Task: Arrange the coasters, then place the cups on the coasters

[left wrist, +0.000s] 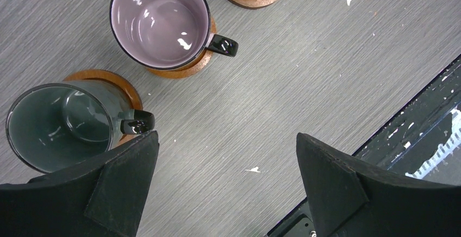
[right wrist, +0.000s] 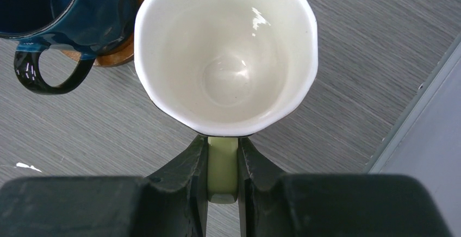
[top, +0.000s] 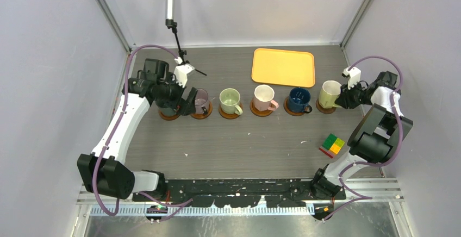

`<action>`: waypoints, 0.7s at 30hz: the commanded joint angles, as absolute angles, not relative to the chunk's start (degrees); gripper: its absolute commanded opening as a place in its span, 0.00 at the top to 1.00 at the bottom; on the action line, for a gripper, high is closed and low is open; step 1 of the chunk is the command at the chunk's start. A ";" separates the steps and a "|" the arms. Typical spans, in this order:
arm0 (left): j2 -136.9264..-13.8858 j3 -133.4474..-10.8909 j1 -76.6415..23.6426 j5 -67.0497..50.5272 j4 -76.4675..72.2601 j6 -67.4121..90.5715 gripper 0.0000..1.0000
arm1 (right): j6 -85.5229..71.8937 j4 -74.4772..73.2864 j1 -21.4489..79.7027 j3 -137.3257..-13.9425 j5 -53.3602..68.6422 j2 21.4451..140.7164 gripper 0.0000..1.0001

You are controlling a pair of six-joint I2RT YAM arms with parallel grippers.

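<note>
Step in hand: judged to be the last placement. The yellow cup (top: pixel 328 93) stands over the end coaster (top: pixel 326 108) at the right of the row. Whether it is fully seated cannot be told.
Right gripper (right wrist: pixel 223 155): clenched on the handle (right wrist: pixel 223 169) of the yellow cup, approaching from the cup's right.
Left gripper (left wrist: pixel 225 144): released, jaws wide, hovering just beside the dark green cup (left wrist: pixel 54 125) and touching nothing.
Row: six cups, each on a brown disc. From the left they are dark green, mauve cup (top: pixel 200 100), light green cup (top: pixel 230 101), pink cup (top: pixel 264 97), navy cup (top: pixel 298 99) and yellow.
Next move: judged to call for loosening the right jaws from the handle, then drawing straight back. This must not tip the yellow cup or nudge it toward the navy cup close beside it.
Surface: the table (top: pixel 244 139) is grey and wood-grained, with white flecks. The tray (top: pixel 283 67) lies behind the row, and the toy block (top: pixel 332 144) lies near the right arm.
Room: pale walls, metal posts in the far corners, and a pole (top: pixel 170 0) at the back.
</note>
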State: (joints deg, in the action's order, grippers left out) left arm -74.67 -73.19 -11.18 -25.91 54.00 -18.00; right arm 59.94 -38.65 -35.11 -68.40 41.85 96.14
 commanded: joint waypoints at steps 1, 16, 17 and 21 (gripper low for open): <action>-74.41 -75.52 -11.34 -25.83 54.78 -17.78 0.00 | 60.52 -33.88 -35.39 -68.22 44.43 95.85 1.00; -73.93 -75.33 -11.34 -25.77 54.73 -17.85 0.00 | 65.78 -38.34 -36.63 -68.46 43.32 95.71 0.99; -73.87 -75.22 -11.38 -25.81 54.75 -17.81 0.00 | 66.38 -39.16 -36.86 -68.46 43.30 95.71 0.99; -73.65 -74.83 -11.36 -25.88 54.67 -17.79 0.00 | 68.01 -41.51 -37.26 -68.11 43.20 95.69 0.91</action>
State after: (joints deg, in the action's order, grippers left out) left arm -74.67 -73.91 -11.18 -25.91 54.76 -17.98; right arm 64.73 -39.00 -36.64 -67.81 42.09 96.38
